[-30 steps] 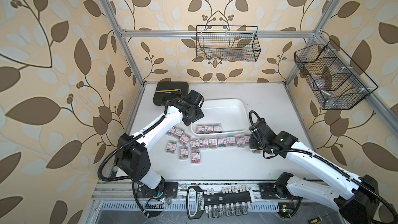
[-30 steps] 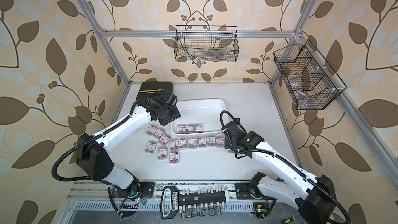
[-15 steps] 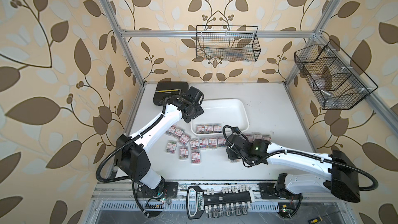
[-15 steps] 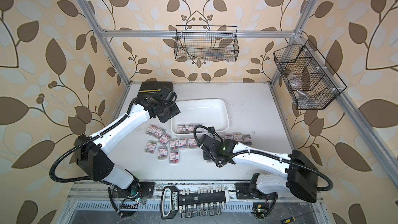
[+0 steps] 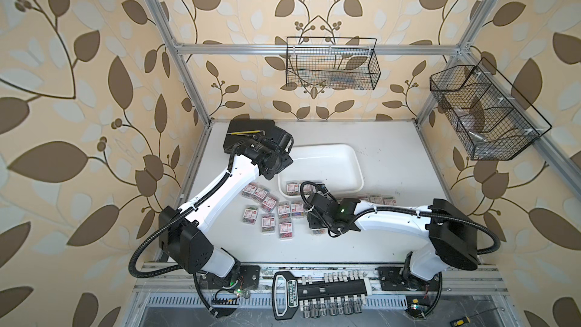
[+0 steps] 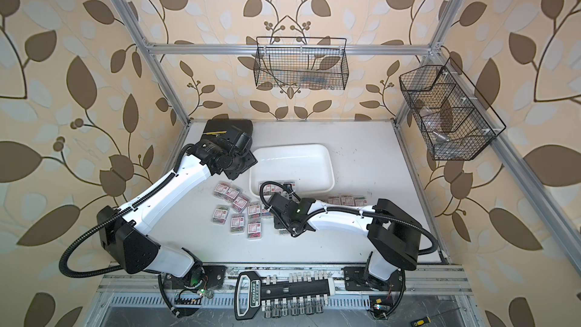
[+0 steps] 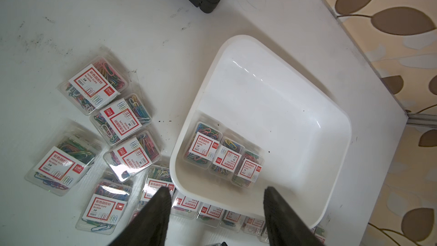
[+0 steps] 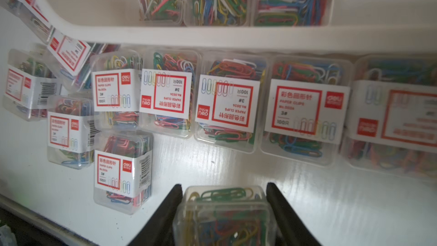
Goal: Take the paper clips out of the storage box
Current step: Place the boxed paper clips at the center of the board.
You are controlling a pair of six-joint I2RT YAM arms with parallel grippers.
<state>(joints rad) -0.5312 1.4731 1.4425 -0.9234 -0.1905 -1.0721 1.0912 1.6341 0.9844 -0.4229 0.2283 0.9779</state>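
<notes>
White worktop [image 5: 393,158] under leafy walls [image 5: 78,89]: the right tool [image 8: 224,185] clamps one box of paper clips [image 8: 224,214] on the near side of the laid-out row [image 8: 227,105]; I'd set it flat before letting go. The left tool [image 7: 216,189] gapes empty above the storage box [image 7: 272,91], which holds three more boxes [image 7: 225,157].

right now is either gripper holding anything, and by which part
The right gripper holds one clear box of paper clips, clamped across its two opposite side walls near one end. The left gripper is open and holds nothing.
</notes>
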